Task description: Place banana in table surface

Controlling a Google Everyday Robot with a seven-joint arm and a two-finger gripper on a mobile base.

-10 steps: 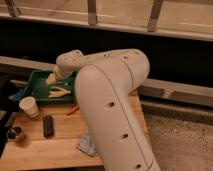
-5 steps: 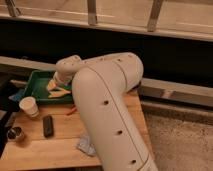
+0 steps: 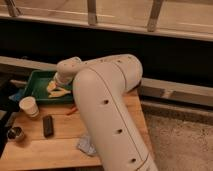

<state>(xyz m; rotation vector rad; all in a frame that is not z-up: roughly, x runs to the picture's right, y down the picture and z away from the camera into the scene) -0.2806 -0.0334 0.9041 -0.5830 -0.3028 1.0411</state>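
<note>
The banana (image 3: 56,91) is pale yellow and forked, and lies in the green tray (image 3: 36,78) at the table's back left. My gripper (image 3: 59,80) hangs at the end of the big white arm (image 3: 107,105), directly over the banana, open, with its lower part just above or touching the fruit; I cannot tell which. Much of the gripper is hidden behind the wrist. The table surface (image 3: 57,147) is light brown wood, running from the tray to the front edge.
A white paper cup (image 3: 28,106) stands in front of the tray. A black block (image 3: 48,125), a small dark metal cup (image 3: 16,133), a red-orange stick (image 3: 72,110) and a crumpled grey wrapper (image 3: 86,145) lie on the wood. A dark wall runs behind.
The end of the arm has dropped a little, closing in on the banana. The banana lies where it was.
</note>
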